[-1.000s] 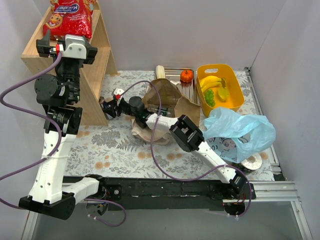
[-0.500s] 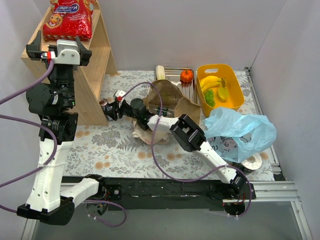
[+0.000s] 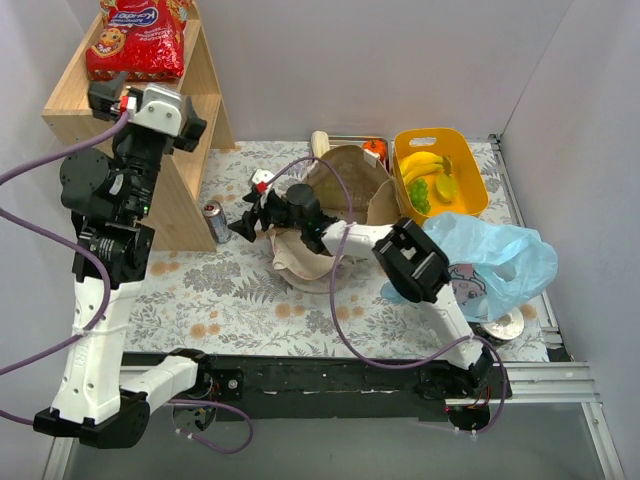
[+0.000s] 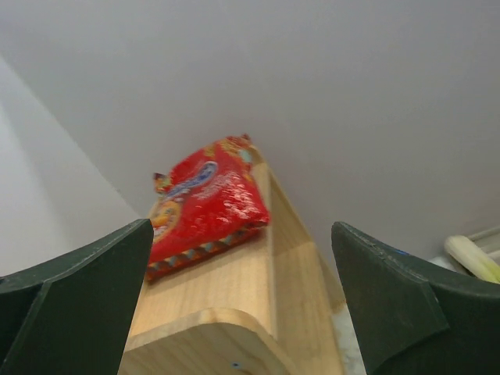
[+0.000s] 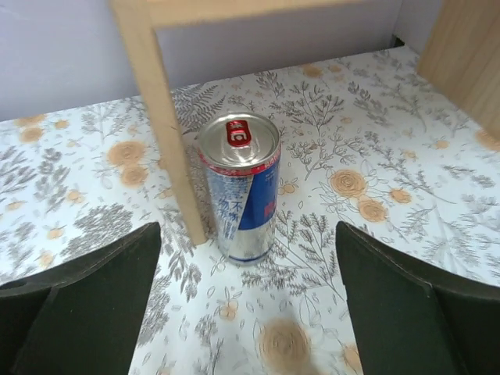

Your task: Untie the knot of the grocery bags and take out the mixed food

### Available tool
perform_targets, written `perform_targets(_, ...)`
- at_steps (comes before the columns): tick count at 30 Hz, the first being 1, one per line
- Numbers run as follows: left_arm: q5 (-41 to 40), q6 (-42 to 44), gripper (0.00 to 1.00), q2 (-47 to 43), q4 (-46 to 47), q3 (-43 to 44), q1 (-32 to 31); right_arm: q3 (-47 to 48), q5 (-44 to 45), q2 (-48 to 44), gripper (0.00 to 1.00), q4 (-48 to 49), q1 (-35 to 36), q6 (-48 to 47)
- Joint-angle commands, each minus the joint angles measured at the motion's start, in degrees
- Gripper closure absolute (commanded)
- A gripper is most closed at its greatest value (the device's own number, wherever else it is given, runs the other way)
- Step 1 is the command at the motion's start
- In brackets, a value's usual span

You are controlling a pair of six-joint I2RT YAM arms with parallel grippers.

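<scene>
— What are your fingers doing?
— My right gripper (image 5: 248, 230) is spread wide and empty. A drink can (image 5: 238, 187) stands upright just ahead, beside a post of the wooden shelf (image 5: 168, 133). My left gripper (image 4: 242, 226) is spread too, empty, facing the red crisp packet (image 4: 207, 203) on the shelf top.
— And the bags?
— The brown paper bag (image 3: 350, 185) sits mid-table; the light-blue plastic bag (image 3: 500, 265) lies to its right.

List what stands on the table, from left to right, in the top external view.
In order: wooden shelf → drink can → brown paper bag → yellow tub. The light-blue plastic bag lies nearer and overlaps the tub's span, so I leave it out.
</scene>
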Motion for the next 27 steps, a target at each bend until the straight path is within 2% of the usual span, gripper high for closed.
perform_targets(1,10.75,-9.15,0.02,2.34,-17.86,2.90,0.16,-6.45,-7.65,-17.52,0.02,-2.89,-1.23,-5.83)
perform_targets(3,11.37,-16.02,0.02,4.01,-20.59,4.12,0.16,-8.38,-8.72,-22.81,0.02,-6.76,-1.41,-7.60)
perform_targets(4,11.72,-22.05,0.02,4.45,-20.95,4.22,0.25,-10.31,-8.98,-28.15,0.02,-8.79,-1.50,-8.56)
perform_targets(6,13.73,-26.23,0.02,4.72,-21.22,3.35,0.25,-12.69,-9.07,-33.63,0.02,-15.99,-1.50,-12.25)
perform_targets(8,21.19,-28.17,0.02,3.23,-18.16,-2.43,0.25,-15.77,-7.94,-41.10,0.04,-24.57,-1.50,-16.02)
perform_targets(10,28.12,-29.66,0.02,1.22,-16.04,-8.22,0.25,-16.91,-4.88,-46.80,0.13,-31.27,-1.50,-18.58)
perform_targets(12,33.67,-31.87,0.02,0.85,-15.76,-10.10,0.25,-20.42,-2.84,-50.16,0.21,-38.47,-1.59,-23.39)
perform_targets(13,36.83,-31.87,0.02,0.85,-16.20,-10.89,0.16,-22.26,-2.31,-53.74,0.31,-40.17,-1.59,-26.47)
perform_targets(14,41.82,-31.96,0.02,0.94,-17.16,-11.59,0.25,-26.63,-1.96,-55.43,0.34,-41.23,-1.59,-28.42)
perform_targets(15,42.39,-33.26,0.02,1.12,-17.35,-11.86,0.25,-28.76,-1.17,-58.41,0.37,-41.85,-1.67,-31.31)
perform_targets(17,40.56,-36.34,0.02,3.13,-18.57,-11.51,0.42,-32.81,0.68,-59.84,0.48,-42.55,-1.59,-33.35)
perform_targets(21,40.82,-30.22,0.02,6.21,-23.58,-10.46,1.13,-32.22,3.49,-55.91,0.60,-45.62,-1.68,-35.20)
perform_targets(23,40.90,-30.11,0.02,8.22,-24.55,-8.89,0.95,-31.34,6.55,-53.00,0.60,-44.76,-1.68,-35.03)
perform_targets(27,42.14,-30.11,0.02,9.65,-25.26,-8.43,1.04,-29.32,12.79,-45.45,0.50,-41.68,-2.55,-37.04)
